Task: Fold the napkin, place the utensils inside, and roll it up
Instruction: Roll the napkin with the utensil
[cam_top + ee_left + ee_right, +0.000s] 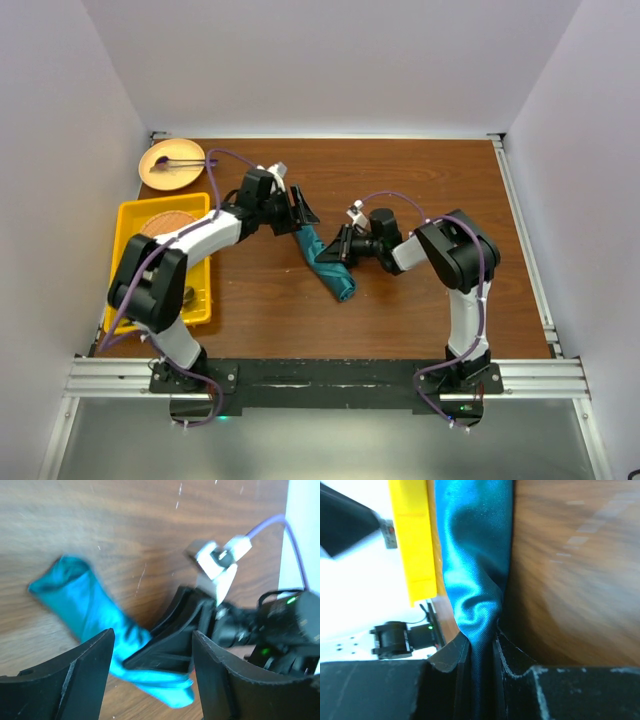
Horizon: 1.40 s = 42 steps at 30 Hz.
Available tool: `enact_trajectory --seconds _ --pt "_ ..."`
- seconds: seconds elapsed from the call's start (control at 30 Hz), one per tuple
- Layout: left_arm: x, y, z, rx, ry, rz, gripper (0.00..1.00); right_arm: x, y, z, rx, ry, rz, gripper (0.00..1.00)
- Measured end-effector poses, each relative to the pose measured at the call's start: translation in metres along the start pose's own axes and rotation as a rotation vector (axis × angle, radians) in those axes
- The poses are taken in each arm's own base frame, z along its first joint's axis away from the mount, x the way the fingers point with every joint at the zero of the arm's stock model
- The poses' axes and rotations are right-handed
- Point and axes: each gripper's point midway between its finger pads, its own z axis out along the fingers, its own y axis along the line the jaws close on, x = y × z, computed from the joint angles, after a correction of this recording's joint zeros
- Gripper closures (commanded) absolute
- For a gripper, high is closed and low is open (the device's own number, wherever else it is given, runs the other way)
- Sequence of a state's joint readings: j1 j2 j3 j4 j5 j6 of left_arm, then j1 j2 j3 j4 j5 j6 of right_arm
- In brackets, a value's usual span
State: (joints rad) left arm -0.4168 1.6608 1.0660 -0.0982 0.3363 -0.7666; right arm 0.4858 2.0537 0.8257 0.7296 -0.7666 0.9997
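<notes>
The teal napkin (328, 266) lies on the table as a narrow rolled bundle, slanting from upper left to lower right. My right gripper (337, 247) is shut on its upper part; in the right wrist view the cloth (475, 555) is pinched between the jaws of the right gripper (477, 665). My left gripper (304, 214) hovers open just above the roll's upper end. In the left wrist view the napkin (85, 605) and the right gripper's fingers (172, 647) show between the spread jaws of the left gripper (152, 680). The utensils are partly in view.
A yellow tray (128, 232) holding a brown round item (172, 219) stands at the left edge. Behind it, a tan bowl (172, 163) holds a thin stick with a dark purple end. White walls surround the table.
</notes>
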Motion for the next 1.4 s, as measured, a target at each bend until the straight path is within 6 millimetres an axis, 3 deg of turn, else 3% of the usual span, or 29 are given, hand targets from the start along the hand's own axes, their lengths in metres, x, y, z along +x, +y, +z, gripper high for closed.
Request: enact_trajectory --seconds 0.1,0.23,0.63,0.87,1.13,1.4 --pt "0.017 0.000 0.019 0.034 0.063 -0.009 0.32 -0.010 -0.008 -0.012 -0.024 -0.020 0.028 0.94" --pt "0.025 -0.013 0.035 0.115 0.092 -0.017 0.32 -0.023 -0.017 -0.025 -0.025 -0.047 0.031 0.89" --pt "0.013 -0.038 0.067 0.253 0.059 -0.008 0.34 -0.027 -0.030 -0.032 0.016 0.010 -0.060 0.75" --pt "0.011 -0.028 0.084 0.228 0.051 -0.014 0.34 -0.028 -0.027 -0.040 0.054 0.036 -0.092 0.57" --pt "0.007 -0.018 0.099 0.190 0.040 -0.004 0.34 -0.031 -0.026 -0.053 0.149 0.034 -0.154 0.50" --pt "0.006 -0.014 0.103 0.175 0.036 -0.003 0.34 -0.029 -0.033 -0.081 0.326 0.023 -0.245 0.46"
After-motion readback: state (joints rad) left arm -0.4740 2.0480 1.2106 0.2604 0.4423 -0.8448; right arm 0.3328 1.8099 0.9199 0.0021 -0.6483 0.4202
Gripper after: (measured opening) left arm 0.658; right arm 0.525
